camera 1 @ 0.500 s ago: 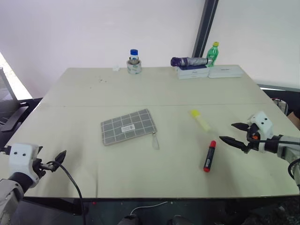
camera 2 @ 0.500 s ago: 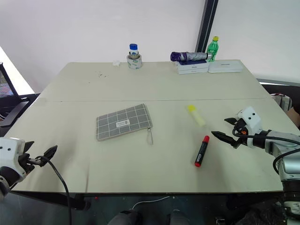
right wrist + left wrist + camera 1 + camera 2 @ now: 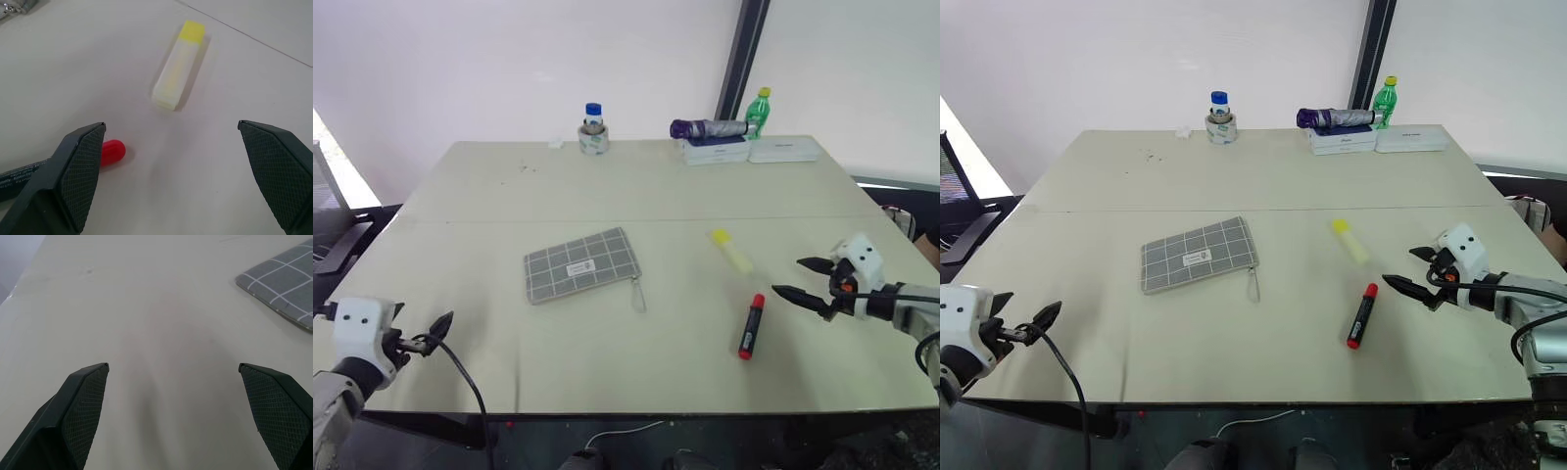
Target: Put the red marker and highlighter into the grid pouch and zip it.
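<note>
On the pale table (image 3: 607,186), left of centre, the grid pouch (image 3: 581,264) lies flat and slightly askew, label side up, with its zipper pull (image 3: 638,294) trailing off its near right corner onto the tabletop. Right of centre lies the highlighter (image 3: 731,251), angled, its brighter yellow cap toward the far side. Nearer the front edge and just right of it lies the red marker (image 3: 751,326), well apart from the pouch and a short way from the highlighter, not touching it; one red end points toward the far side. Both pens rest on the table outside the pouch. The right gripper (image 3: 799,278) hovers just right of the marker, pointing leftward over the tabletop; its fingers stand wide apart and hold nothing. In the right wrist view the highlighter sits between the spread fingertips further on, and the marker's red end shows beside one finger. The left gripper (image 3: 173,369) is at the near left edge of the table, fingers likewise spread wide and empty, well apart from the pouch, a corner of which appears in the left wrist view. Along the far edge stand a blue-capped bottle (image 3: 593,127), a folded umbrella (image 3: 708,127) on flat white boxes (image 3: 754,150), and a green bottle (image 3: 759,113).
</note>
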`<state>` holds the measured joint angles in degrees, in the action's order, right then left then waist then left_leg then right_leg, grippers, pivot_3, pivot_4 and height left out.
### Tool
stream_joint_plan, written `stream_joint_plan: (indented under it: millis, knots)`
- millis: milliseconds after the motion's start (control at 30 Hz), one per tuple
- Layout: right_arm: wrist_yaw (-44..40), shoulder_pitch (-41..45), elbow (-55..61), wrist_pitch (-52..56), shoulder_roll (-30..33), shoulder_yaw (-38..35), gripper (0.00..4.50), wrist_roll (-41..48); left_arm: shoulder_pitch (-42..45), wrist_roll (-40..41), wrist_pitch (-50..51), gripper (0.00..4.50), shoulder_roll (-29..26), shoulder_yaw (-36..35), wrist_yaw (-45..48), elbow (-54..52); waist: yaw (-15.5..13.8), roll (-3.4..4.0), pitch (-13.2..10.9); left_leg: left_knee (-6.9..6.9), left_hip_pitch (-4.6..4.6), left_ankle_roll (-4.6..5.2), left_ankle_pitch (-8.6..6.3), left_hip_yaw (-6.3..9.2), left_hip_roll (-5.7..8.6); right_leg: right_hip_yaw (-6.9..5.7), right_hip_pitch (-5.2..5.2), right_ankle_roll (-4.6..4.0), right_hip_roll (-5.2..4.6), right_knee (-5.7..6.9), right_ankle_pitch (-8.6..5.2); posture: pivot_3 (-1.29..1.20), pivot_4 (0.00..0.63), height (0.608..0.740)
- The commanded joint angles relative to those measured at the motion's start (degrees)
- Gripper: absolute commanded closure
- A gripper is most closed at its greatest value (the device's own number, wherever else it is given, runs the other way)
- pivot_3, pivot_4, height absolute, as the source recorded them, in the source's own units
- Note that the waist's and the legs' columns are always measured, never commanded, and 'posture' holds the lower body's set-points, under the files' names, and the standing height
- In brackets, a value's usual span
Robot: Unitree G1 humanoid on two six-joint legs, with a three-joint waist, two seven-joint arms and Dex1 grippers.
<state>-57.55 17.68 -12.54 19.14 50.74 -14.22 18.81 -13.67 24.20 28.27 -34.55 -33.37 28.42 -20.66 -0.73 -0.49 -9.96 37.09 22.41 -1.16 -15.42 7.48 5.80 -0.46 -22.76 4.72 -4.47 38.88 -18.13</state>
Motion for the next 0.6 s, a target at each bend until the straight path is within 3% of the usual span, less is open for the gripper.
stream_joint_plan:
  millis: [33,300,400,600]
  knots:
    - [0.59,3.14,5.05,0.71,-1.88,1.22,0.0,1.67,0.68,-0.94,-2.21,0.01,-1.14,0.97,0.97,-1.39,0.14,0.0,0.0,0.0,0.0,0.0,0.0,0.0,0.0,0.0,0.0,0.0,0.0,0.0,0.0,0.0,0.15,0.74]
    - [4.67,6.11,19.5,8.5,-7.9,7.28,0.0,3.75,1.49,-7.96,-12.95,0.01,-6.05,6.17,6.85,3.26,0.0,0.01,-0.01,-0.02,0.02,-0.01,0.0,-0.01,-0.05,0.0,-0.02,0.0,0.03,-0.03,0.0,0.0,0.15,0.74]
    - [8.97,8.6,21.64,11.2,-10.96,10.81,0.92,1.7,3.12,-10.99,-18.04,0.0,-8.43,8.46,9.18,7.54,-0.06,0.01,-0.01,-0.02,0.01,0.0,0.0,0.0,-0.05,0.0,-0.01,-0.01,0.02,-0.05,0.0,0.0,0.15,0.74]
    - [19.07,14.2,19.76,15.59,-18.76,17.99,4.02,-4.4,9.41,-19.5,-30.04,0.0,-12.25,15.87,10.84,20.26,0.14,0.02,-0.01,-0.11,0.03,-0.03,0.01,0.01,-0.04,0.0,-0.1,-0.03,0.02,-0.05,0.01,0.0,0.15,0.74]
